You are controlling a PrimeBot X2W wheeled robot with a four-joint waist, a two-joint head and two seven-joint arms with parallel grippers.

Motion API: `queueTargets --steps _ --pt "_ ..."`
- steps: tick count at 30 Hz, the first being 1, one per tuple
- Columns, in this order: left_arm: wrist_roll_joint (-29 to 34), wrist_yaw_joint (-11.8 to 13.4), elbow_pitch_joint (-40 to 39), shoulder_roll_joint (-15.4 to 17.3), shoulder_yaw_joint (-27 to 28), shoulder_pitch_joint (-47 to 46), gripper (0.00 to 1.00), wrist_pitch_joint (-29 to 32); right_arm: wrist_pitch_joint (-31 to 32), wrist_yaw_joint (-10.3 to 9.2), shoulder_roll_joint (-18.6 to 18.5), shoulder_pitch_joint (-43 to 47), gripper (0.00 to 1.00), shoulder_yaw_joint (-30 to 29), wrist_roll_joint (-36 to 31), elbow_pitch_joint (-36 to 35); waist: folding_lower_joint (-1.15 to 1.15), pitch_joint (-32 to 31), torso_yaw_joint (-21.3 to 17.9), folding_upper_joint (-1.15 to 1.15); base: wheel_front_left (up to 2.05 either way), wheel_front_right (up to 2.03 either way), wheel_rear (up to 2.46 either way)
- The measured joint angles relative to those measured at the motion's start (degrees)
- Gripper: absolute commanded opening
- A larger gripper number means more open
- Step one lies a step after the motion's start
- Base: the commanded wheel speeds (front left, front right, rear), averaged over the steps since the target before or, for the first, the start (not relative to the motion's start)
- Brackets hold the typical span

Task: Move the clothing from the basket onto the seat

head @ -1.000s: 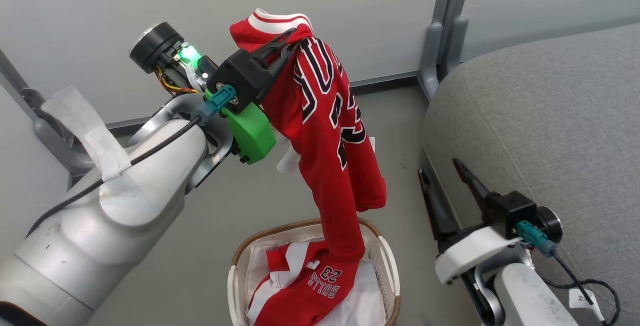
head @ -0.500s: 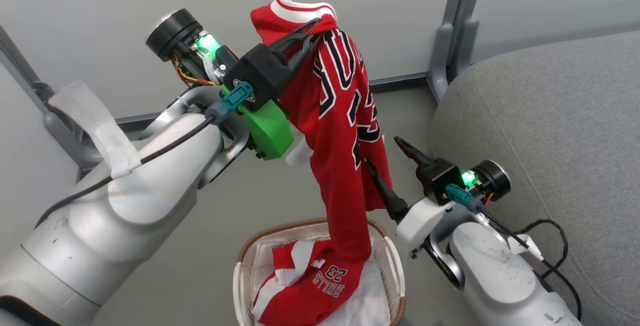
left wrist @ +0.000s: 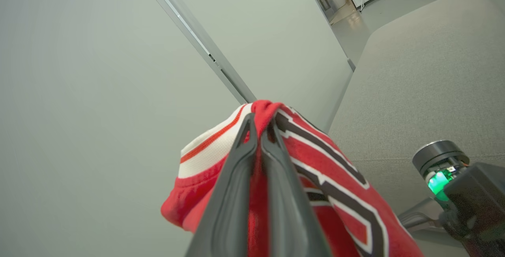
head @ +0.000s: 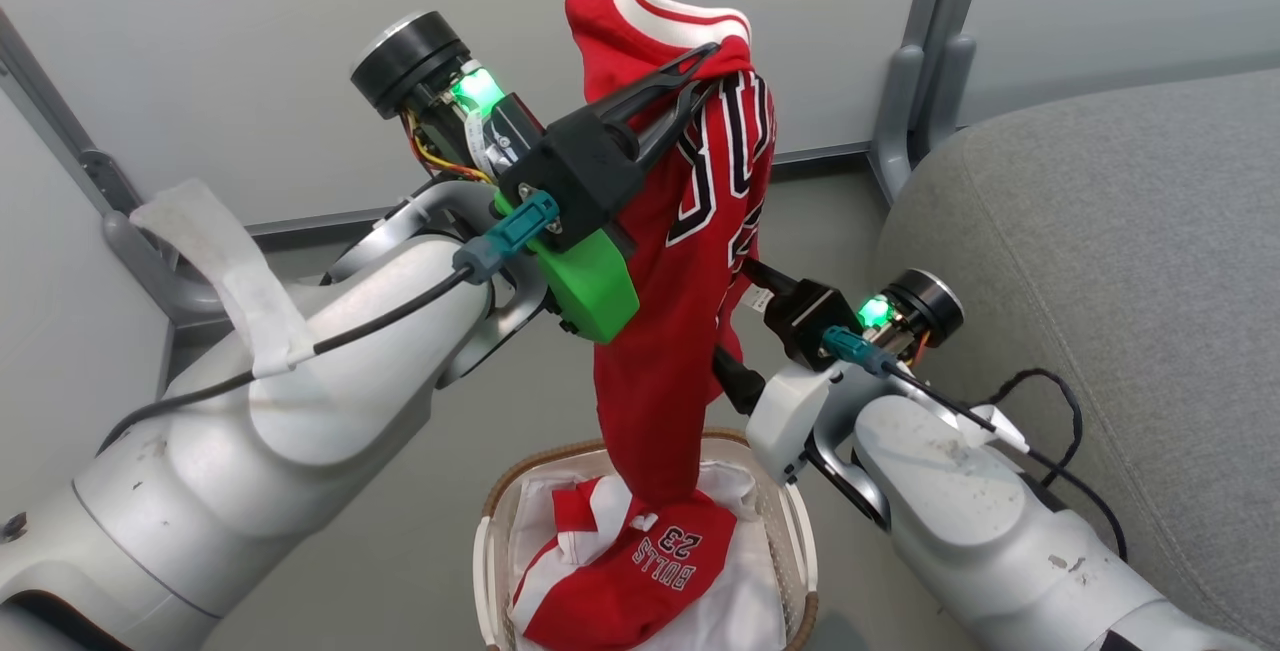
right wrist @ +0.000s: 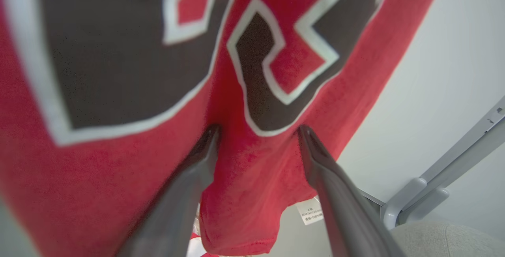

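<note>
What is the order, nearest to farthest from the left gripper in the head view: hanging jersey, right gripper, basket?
1. Hanging jersey: clamped in the left gripper, at top.
2. Right gripper: lower, open at the jersey's middle.
3. Basket: lowest, on the floor.

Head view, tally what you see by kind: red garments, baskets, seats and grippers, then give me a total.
Red garments: 2, the lifted garment and the lower garment
Baskets: 1, the basket
Seats: 1, the seat
Grippers: 2, the left gripper and the right gripper
Total: 6
</note>
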Motion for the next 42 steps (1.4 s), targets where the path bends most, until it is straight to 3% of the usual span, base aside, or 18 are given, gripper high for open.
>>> queueTargets --steps 6,8,10,24,26,27,28,42 --pt "-0.02 0.20 -0.86 -0.41 -0.40 -0.04 0.00 0.05 0.00 0.00 -0.05 -3.48 1.00 3.60 3.41 1.60 0.00 0.25 0.48 0.00 0.00 0.00 0.00" --pt "-0.29 0.35 -1.12 -0.46 -0.42 -0.04 0.00 0.00 0.00 0.00 -0.04 -4.21 0.38 4.41 4.44 2.15 0.00 0.33 0.77 0.00 0.00 0.00 0.00" --pt "-0.51 0.48 -1.14 -0.37 -0.38 -0.02 0.00 0.00 0.00 0.00 -0.04 -4.77 0.01 4.83 5.33 2.32 0.00 0.41 1.01 0.00 0.00 0.00 0.00" --pt "-5.02 3.59 1.57 3.41 2.77 4.66 0.02 -1.25 0.00 0.00 -1.33 -5.13 0.00 2.82 6.35 1.97 0.00 1.18 0.62 0.00 0.00 0.00 0.00" --pt "-7.33 4.23 2.16 3.67 4.08 6.31 0.46 -1.89 0.01 0.00 -1.69 -5.11 0.00 1.57 6.26 1.66 0.00 1.30 0.40 0.00 0.00 0.00 0.00" --pt "-8.23 4.43 2.33 3.66 4.61 7.09 0.84 -2.07 0.00 0.00 -1.79 -5.11 0.00 1.19 6.20 1.47 0.00 1.33 0.31 0.00 0.00 0.00 0.00" --pt "-9.10 4.54 2.58 3.67 5.08 8.01 1.00 -2.32 0.00 0.00 -1.92 -5.08 0.00 0.65 5.97 1.23 0.00 1.37 0.21 0.00 0.00 0.00 0.00" --pt "-14.27 7.43 4.03 2.08 7.66 20.12 1.00 -5.91 0.01 0.00 -3.97 -4.56 0.00 -6.05 3.60 -1.15 0.00 1.63 -0.76 0.00 0.00 0.00 0.00"
